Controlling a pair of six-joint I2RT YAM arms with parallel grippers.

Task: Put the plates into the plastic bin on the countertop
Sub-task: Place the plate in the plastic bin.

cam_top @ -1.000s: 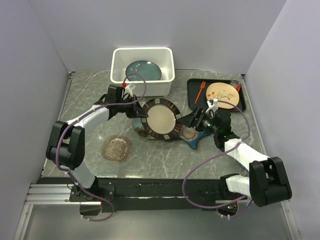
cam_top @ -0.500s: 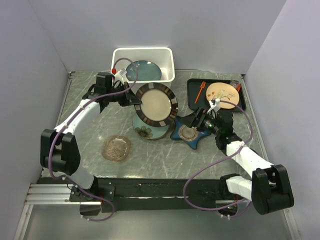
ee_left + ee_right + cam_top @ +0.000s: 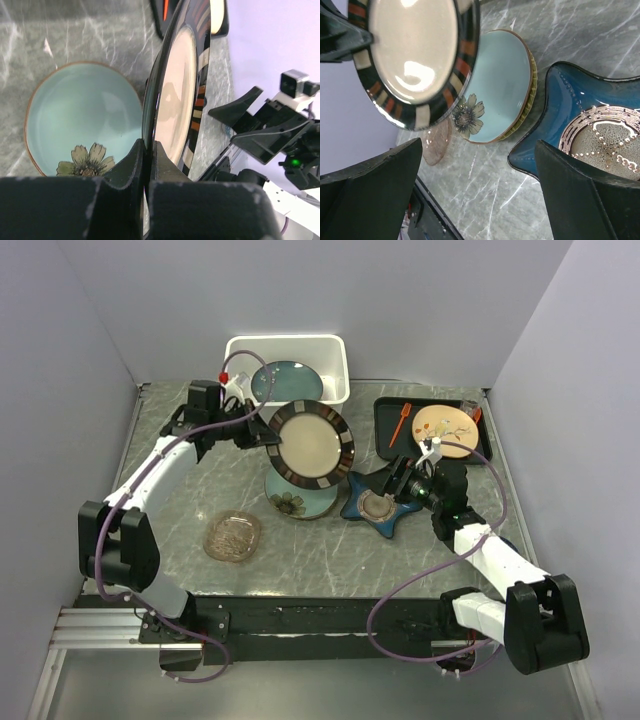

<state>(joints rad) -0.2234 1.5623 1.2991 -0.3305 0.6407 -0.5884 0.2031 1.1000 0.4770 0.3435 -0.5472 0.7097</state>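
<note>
My left gripper [image 3: 268,433] is shut on the rim of the dark-rimmed cream plate [image 3: 311,444] and holds it tilted in the air, in front of the white plastic bin [image 3: 286,346]. The same plate shows edge-on in the left wrist view [image 3: 175,95]. A dark teal plate [image 3: 290,378] lies in the bin. The pale green flowered plate [image 3: 300,500] lies on the counter under the lifted plate. The blue star-shaped plate [image 3: 380,508] lies beside it. The amber glass plate [image 3: 233,536] lies at the near left. My right gripper [image 3: 396,480] is open and empty above the star plate.
A flat black tray [image 3: 386,418] at the back right holds a tan round plate [image 3: 445,430] and an orange fork [image 3: 398,424]. Grey walls close in the counter on three sides. The star plate has a brown dotted centre.
My left gripper has lifted the dark-rimmed cream plate off the flowered plate and carried it back toward the bin. The right arm has stayed almost still.
</note>
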